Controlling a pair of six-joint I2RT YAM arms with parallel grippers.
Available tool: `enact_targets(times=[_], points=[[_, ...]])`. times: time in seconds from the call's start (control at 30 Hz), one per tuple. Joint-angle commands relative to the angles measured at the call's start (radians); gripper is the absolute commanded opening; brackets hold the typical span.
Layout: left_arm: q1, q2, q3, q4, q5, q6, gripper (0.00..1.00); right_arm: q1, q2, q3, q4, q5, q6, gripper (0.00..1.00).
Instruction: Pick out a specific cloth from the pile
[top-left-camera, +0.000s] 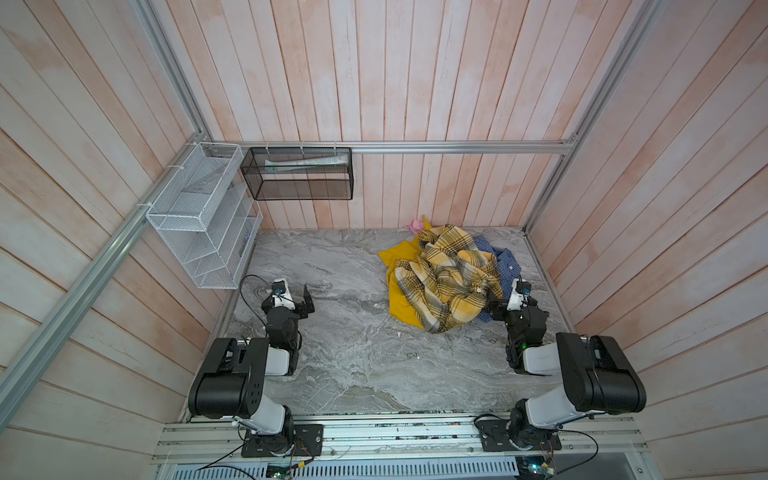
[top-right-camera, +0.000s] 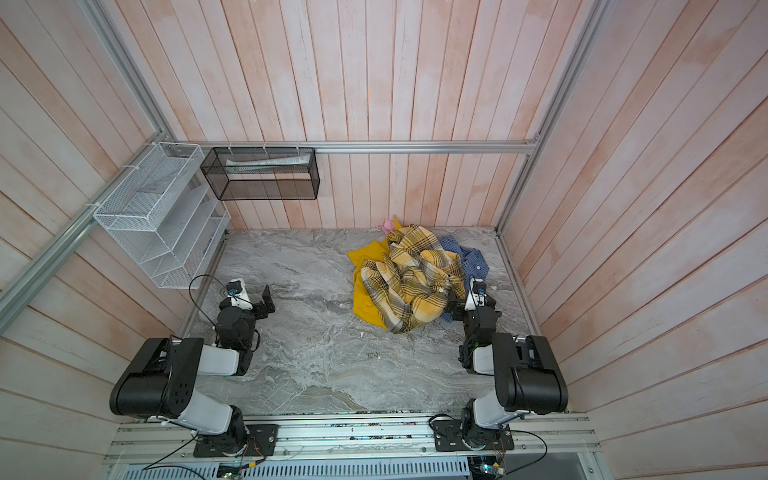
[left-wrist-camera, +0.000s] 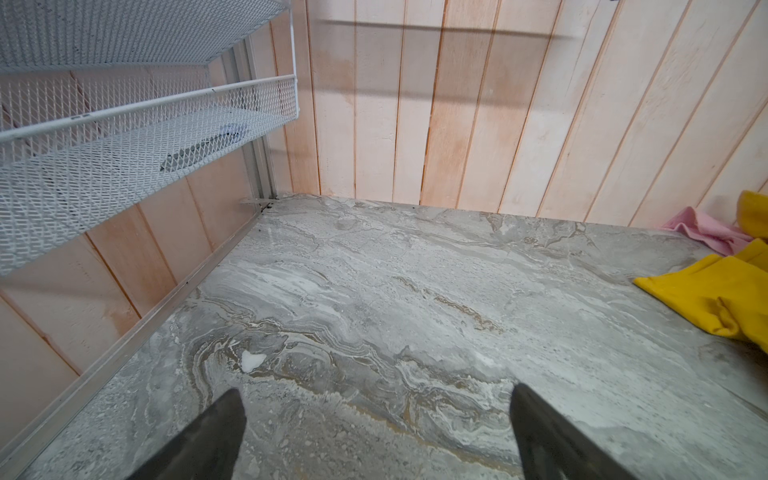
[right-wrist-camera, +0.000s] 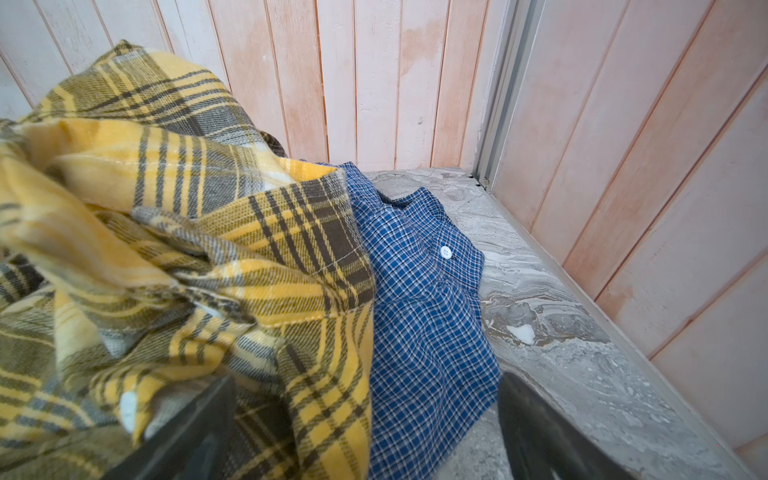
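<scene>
Item: blue checked shirt (right-wrist-camera: 419, 299), half buried under the pile (top-left-camera: 440, 282), right-hand side. Looks soft, light. I'd pinch the exposed hem. My right gripper (right-wrist-camera: 363, 386) and left gripper (left-wrist-camera: 374, 395): jaws apart, empty.

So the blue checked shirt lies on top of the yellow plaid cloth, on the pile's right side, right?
Not quite: the blue checked shirt lies under the yellow plaid cloth, whose edge drapes over it. It is on the right side of the pile, as you said. The right wrist view shows the overlap.
</scene>
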Motion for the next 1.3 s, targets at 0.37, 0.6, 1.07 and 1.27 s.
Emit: enact_targets(times=[0.37,0.6,1.07,1.27], points=[[0.008,-0.351,0.271,-0.788,0.007,-0.231,1.0,-0.216,-0.342,0.282,-0.89,-0.164,0.379,0.96],[-0.02,-0.38,0.253,-0.828,0.093,-0.359,1.0,-0.254,-0.369,0.244,-1.014,-0.24,0.547,0.93],[-0.11,-0.38,0.253,-0.865,0.018,-0.306,1.0,-0.336,-0.038,0.459,-1.189,-0.394,0.526,0.75],[-0.11,-0.42,0.229,-0.882,-0.012,-0.315,1.0,-0.336,0.083,0.556,-1.232,-0.423,0.563,0.6]])
